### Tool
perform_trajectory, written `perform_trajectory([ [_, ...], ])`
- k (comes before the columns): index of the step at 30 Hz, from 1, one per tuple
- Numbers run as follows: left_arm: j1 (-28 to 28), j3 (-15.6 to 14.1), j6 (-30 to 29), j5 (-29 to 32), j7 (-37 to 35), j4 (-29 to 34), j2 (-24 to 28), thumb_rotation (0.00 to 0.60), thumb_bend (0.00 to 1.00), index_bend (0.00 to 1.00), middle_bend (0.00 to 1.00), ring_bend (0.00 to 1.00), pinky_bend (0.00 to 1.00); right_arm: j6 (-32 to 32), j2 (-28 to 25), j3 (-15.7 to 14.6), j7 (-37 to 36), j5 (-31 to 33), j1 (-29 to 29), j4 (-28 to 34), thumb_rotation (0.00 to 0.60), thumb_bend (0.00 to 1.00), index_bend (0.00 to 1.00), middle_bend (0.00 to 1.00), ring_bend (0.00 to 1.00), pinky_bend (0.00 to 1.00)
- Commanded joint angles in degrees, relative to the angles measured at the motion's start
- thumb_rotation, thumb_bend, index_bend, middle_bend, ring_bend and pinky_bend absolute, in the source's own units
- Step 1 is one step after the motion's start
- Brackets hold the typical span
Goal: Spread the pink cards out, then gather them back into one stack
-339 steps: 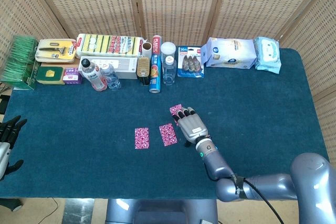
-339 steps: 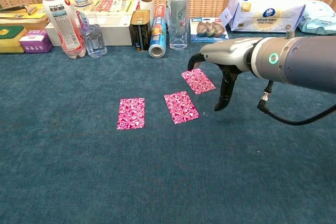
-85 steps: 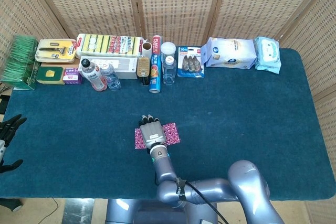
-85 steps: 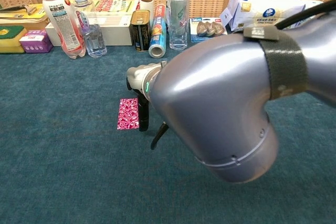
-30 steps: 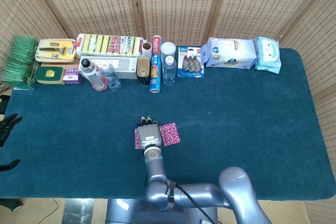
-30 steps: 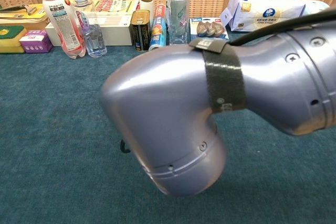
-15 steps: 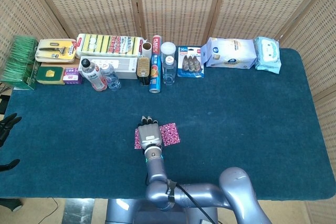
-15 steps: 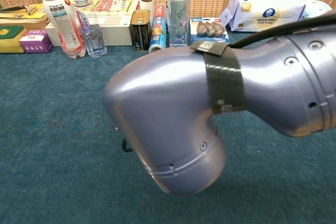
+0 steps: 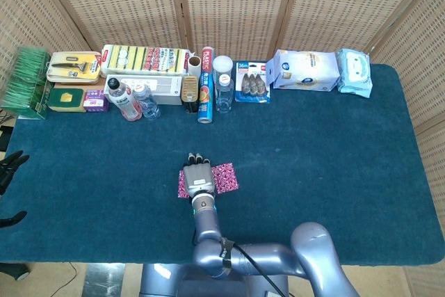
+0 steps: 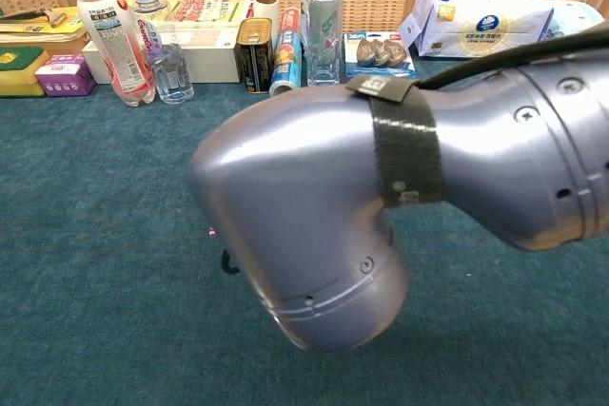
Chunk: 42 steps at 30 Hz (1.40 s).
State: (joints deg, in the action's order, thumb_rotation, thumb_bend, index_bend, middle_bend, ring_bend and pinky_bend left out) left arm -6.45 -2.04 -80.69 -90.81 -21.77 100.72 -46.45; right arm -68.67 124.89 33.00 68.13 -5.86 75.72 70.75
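The pink cards are lying flat and overlapping mid-counter, partly showing on both sides under my right robot hand.

Right arm showing glossy silver-grey casing, black strap, small screws, black cable; right hand grey, dark-tipped fingers.

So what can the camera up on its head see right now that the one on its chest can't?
Only the head view shows the pink cards, overlapping near the table's middle, with the right hand lying flat on them, and the left hand at the table's left edge.

Only the chest view shows the right arm's wrist joint close up, filling the frame and hiding the cards.

Both show the blue table and the back row of goods, such as the clear bottle and the white wipes pack.
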Motion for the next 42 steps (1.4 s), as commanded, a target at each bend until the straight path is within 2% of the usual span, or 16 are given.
perform_trajectory([
  [1, 0.0, 0.0, 0.0, 0.0, 0.0, 0.0, 0.0, 0.6, 0.05, 0.0, 0.0, 0.0, 0.05, 0.0, 0.0, 0.1, 0.1, 0.0, 0.0, 0.0, 0.6, 0.2, 0.41, 0.05, 0.0, 0.15],
  [24, -0.2, 0.1, 0.3, 0.1, 0.5, 0.2, -0.1, 0.6, 0.05, 0.0, 0.0, 0.0, 0.05, -1.1, -0.9, 0.4, 0.5, -1.0, -0.9, 1.7, 0.6, 0.23, 0.47, 0.06, 0.0, 0.15],
  [30, -0.3, 0.1, 0.4, 0.3, 0.6, 0.2, -0.1, 0.6, 0.05, 0.0, 0.0, 0.0, 0.05, -1.8, -2.7, -0.2, 1.3, -0.8, -1.9, 4.3, 0.6, 0.23, 0.47, 0.06, 0.0, 0.15],
  [42, -0.4, 0.2, 0.9, 0.7, 1.9, 0.8, -0.2, 0.6, 0.05, 0.0, 0.0, 0.0, 0.05, -3.1, -9.3, -1.0, 2.7, 0.5, -4.5, 13.4, 0.6, 0.23, 0.47, 0.06, 0.0, 0.15],
])
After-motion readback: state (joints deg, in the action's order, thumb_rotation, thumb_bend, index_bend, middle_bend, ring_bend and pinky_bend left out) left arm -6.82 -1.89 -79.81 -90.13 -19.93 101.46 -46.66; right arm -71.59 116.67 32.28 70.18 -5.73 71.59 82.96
